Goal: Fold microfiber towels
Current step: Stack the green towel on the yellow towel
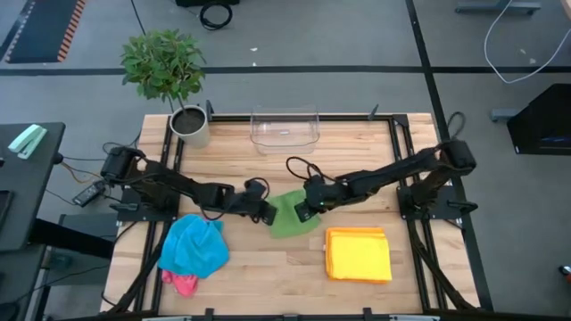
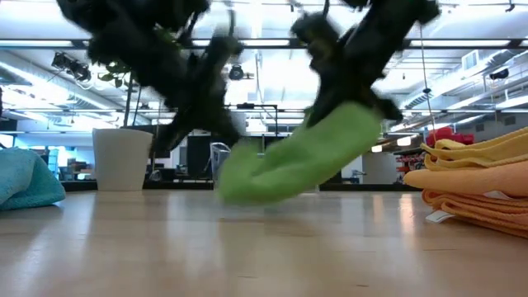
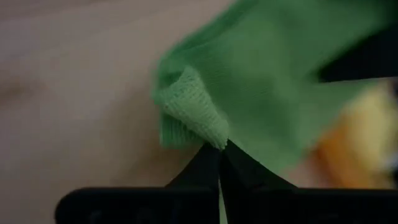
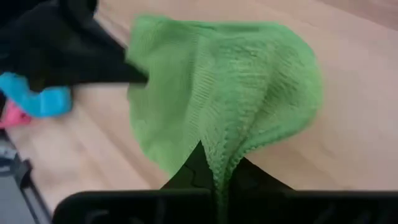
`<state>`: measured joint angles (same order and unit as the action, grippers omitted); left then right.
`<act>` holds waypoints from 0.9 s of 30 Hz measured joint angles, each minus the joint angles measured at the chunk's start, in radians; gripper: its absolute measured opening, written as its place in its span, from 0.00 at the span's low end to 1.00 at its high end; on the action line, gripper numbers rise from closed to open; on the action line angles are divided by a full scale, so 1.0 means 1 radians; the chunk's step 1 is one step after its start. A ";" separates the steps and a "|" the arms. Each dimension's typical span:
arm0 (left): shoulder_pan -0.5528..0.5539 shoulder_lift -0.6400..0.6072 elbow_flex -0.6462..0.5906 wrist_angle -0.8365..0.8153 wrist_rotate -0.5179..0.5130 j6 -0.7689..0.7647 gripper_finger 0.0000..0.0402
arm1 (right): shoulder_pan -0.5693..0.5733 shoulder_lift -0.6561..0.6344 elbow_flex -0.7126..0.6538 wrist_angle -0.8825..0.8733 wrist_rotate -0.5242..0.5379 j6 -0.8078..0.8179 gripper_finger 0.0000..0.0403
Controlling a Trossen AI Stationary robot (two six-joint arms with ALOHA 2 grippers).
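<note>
A pale wooden-plank table stands on a grey floor, with a white-potted leafy plant at its far left corner and a clear plastic bin at the far edge. A stack of folded yellow microfibre towels lies near the right front; a crumpled blue towel covers a pink towel at left front. Both arms reach inward to the table's middle. The left gripper is clamped on one edge of the soft green microfibre towel; the right gripper pinches its other side, lifting it partly off the wood.
</note>
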<state>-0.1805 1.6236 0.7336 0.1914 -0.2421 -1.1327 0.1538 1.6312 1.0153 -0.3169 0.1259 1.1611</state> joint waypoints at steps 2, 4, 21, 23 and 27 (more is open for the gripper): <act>-0.025 -0.007 0.045 0.069 0.000 0.013 0.02 | 0.036 -0.051 0.031 -0.119 0.012 0.028 0.02; -0.053 -0.007 0.102 0.082 0.001 0.027 0.02 | 0.084 -0.099 0.055 -0.215 0.028 0.086 0.02; -0.092 0.471 0.803 -0.054 0.283 0.177 0.01 | 0.678 -0.268 0.038 -0.682 0.164 0.887 0.02; -0.093 0.518 0.857 -0.115 0.317 0.173 0.01 | 0.711 -0.254 0.036 -0.714 0.164 0.935 0.02; -0.087 0.585 0.942 -0.181 0.328 0.175 0.01 | 0.757 -0.243 -0.014 -0.697 0.157 0.988 0.02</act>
<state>-0.2676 2.2085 1.6761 0.0103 0.0856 -0.9581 0.9105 1.3885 1.0011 -1.0142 0.2832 2.1488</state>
